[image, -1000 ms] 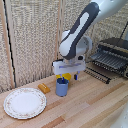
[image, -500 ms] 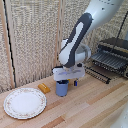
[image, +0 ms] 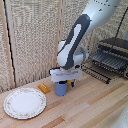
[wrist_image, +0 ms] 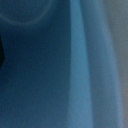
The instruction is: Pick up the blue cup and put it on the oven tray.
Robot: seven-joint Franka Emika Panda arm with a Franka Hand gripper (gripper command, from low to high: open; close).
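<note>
I see the arm entering from the upper part of the exterior view's right, sloping down in a bend to the wrist, which points straight down over the tabletop (image: 95,107). The pincer (image: 61,86) sits low, its pale flange level. I cannot make out the jaws' spacing from outside. My wrist view is a close blue blur and shows no fingers.

Blue cup (image: 61,88) upright, oven tray (image: 102,64) apart.

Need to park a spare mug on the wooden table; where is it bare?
Bare wood runs from the blue cup toward the oven tray, and along the near edge. Crowded: plate, yellow block, cup under the gripper.
</note>
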